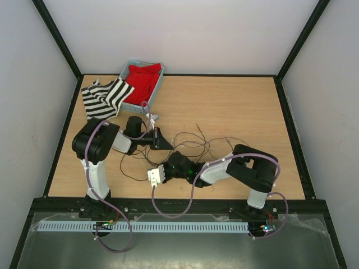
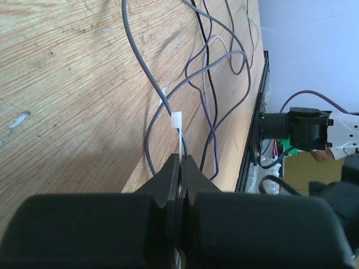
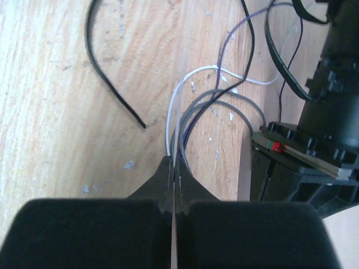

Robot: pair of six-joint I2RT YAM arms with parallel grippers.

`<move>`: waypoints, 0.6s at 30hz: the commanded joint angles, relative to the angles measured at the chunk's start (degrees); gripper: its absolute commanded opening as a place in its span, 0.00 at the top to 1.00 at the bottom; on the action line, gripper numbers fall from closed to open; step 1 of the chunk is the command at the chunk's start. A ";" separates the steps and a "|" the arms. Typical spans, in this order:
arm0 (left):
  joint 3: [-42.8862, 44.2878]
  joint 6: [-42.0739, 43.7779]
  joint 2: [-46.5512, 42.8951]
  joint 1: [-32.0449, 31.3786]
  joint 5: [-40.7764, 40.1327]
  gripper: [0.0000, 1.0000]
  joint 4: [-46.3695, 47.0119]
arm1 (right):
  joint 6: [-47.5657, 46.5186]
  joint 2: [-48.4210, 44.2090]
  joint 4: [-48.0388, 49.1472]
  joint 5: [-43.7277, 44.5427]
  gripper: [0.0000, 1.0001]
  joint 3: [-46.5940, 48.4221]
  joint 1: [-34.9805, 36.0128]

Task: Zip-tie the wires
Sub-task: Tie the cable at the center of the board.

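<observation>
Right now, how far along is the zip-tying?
Done: white plastic zip tie picked up, not yet looped on the thin black and pale wires. In hand: left gripper pinches its tail, right gripper pinches a thin clear zip-tie strip. Left: most sprawl loose; bundle not cinched.

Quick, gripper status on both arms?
Left gripper: closed on the zip tie.
Right gripper: closed on a thin zip-tie strip.

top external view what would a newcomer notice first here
The tangle of thin wires sprawled at centre, with both arms bent in over it. Up close, the left gripper is pinched shut on a white zip tie at a grey strand, and the right gripper is clamped on a thin zip-tie strip. At the back left, a blue basket of red cloth sits beside a striped cloth.
</observation>
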 commanded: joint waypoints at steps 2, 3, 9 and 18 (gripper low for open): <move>0.09 0.80 -2.12 -0.20 0.89 1.00 2.60 | 13.64 -3.31 -12.79 -17.34 1.00 3.11 -4.91; -0.11 0.84 -2.40 -0.20 0.86 1.00 2.60 | 14.70 -3.22 -13.77 -19.34 1.00 3.50 -5.65; -1.49 0.44 -4.51 -0.20 0.38 1.00 5.29 | 24.81 -2.01 -13.99 -30.00 1.00 4.87 -10.98; -4.96 2.95 -8.97 -0.20 -2.00 1.00 7.49 | 38.67 -6.13 -8.34 -29.30 1.00 1.00 -14.42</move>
